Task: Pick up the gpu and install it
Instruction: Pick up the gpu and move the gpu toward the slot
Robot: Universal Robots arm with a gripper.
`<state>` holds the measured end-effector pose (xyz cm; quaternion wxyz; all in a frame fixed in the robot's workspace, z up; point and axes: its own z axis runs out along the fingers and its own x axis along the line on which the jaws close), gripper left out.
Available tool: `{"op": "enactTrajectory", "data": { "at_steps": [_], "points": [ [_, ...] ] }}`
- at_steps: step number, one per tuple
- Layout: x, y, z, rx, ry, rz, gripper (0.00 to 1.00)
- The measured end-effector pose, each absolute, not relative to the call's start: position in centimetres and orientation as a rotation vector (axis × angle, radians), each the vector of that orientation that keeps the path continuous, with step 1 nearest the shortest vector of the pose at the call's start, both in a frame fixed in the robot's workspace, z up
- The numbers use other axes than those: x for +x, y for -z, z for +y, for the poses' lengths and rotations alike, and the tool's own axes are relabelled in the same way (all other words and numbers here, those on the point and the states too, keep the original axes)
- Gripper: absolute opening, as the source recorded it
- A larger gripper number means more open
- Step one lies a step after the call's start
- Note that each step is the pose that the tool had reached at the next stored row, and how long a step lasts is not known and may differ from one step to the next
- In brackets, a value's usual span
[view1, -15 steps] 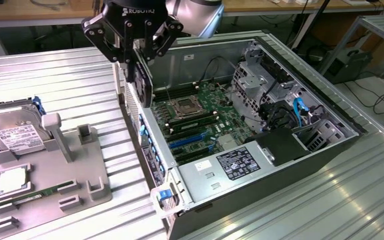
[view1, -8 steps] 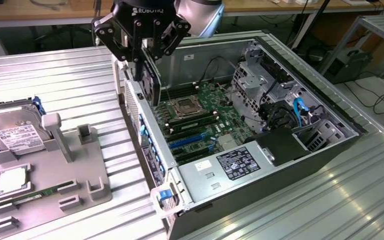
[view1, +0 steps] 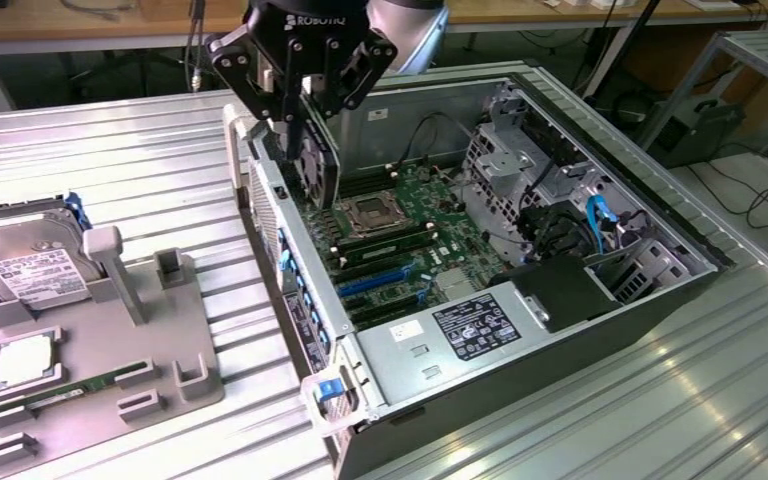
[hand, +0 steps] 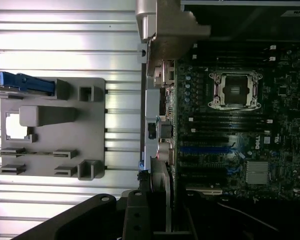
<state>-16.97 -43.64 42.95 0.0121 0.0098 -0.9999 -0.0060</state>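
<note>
In the exterior view, the gripper (view1: 307,112) hangs over the rear part of the open computer case (view1: 651,290). Its fingers (view1: 277,98) stand narrow, clamped on the upper edge of the gpu (view1: 320,165). The card hangs on edge, upright, its lower edge well above the motherboard (view1: 418,245) and close beside the case's rear wall. The black gripper body bears the white word "ROBOTIQ". A hard drive (view1: 31,260) with a white label stands in a grey tray (view1: 157,360) on the ribbed metal table (view1: 117,160), at the exterior view's left. Its print is too small to read, and so is the sticker (view1: 471,330) on the silver box inside the case.

In the wrist view, the gpu (hand: 172,37) appears nearly edge-on, a dark, pale-edged plate in the fingers at the bottom, between the grey tray (hand: 90,130) and the motherboard (hand: 230,130). "DELL" is printed in white on the board (hand: 258,145), near a blue slot (hand: 205,149).
</note>
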Motion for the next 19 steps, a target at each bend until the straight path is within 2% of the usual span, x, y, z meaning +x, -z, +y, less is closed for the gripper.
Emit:
{"op": "enactTrajectory", "data": {
  "at_steps": [19],
  "points": [
    [-13.9,-42.9,-43.6,0.030,0.019,-3.117,0.28]
  ]
}}
